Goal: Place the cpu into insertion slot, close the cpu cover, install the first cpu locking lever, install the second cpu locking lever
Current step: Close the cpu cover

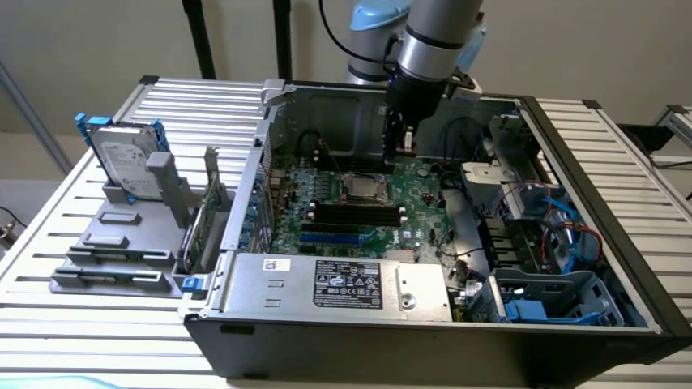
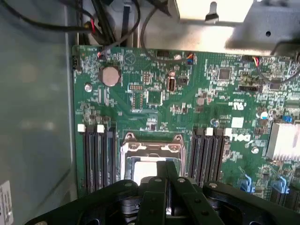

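1. The computer case (image 1: 433, 352) lies open on its side in the middle of the slatted counter (image 1: 97, 324). This turns the green motherboard (image 2: 140, 84) face up, so the arm (image 1: 433, 40) can reach straight down into it.
2. The insertion slot (image 1: 365, 188) sits toward the middle of the motherboard, between two banks of black memory slots (image 2: 98, 154).
3. The cpu (image 2: 140, 168) lies flat inside the slot, its pale face up. It looks seated rather than carried.
4. The cpu cover (image 2: 152, 138) seems to lie down around the chip, framing it. I cannot tell whether it is latched, and the levers are too small to make out.
5. The jaws hang just above the slot, clenched together with nothing visible between them. That posture suits pressing or nudging, not carrying.
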You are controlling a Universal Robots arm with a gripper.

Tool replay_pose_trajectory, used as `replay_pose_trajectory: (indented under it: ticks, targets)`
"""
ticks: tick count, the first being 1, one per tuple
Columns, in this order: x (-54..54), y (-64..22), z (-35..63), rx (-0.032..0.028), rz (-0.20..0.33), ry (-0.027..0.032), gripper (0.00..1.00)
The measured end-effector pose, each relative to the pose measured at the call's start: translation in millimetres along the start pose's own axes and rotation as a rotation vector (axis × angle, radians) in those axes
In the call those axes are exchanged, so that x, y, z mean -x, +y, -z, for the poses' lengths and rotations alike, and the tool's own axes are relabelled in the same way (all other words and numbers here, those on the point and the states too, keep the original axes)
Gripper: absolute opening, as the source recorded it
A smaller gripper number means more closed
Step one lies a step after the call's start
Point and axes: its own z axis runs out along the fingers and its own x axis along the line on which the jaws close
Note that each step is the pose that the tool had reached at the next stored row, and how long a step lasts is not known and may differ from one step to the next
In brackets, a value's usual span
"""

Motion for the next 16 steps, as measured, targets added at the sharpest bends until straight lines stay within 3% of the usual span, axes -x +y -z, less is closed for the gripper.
replay_pose_trajectory:
  ticks: [5, 13, 16]
  targets:
    - [-0.3, -17.4, -2.2, -0.0054, 0.0, 0.0, 0.11]
    - [-0.7, -51.5, -8.6, -0.0064, 0.001, 0.0007, 0.11]
    - [0.1, -59.1, -14.5, -0.0063, 0.003, 0.0004, 0.11]
